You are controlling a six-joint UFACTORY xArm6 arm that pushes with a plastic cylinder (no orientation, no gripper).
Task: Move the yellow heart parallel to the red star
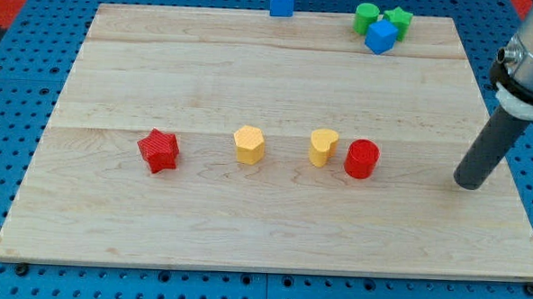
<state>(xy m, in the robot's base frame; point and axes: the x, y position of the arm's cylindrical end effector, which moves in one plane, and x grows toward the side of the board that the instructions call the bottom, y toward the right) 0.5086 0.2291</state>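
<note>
On a pale wooden board, my tip stands at the view's right, well apart from the small yellow plastic heart block. The rod has no jaws and holds nothing.

The approach looks yet to begin. The heart sits mid-board, just beside a red plastic cylinder on its right, with a yellow hexagonal block between it and the red plastic star block at the view's left. All four lie in a rough row, so any push likely needs a path round the cylinder.

The heart appears upright, lobes towards the view's top.
</note>
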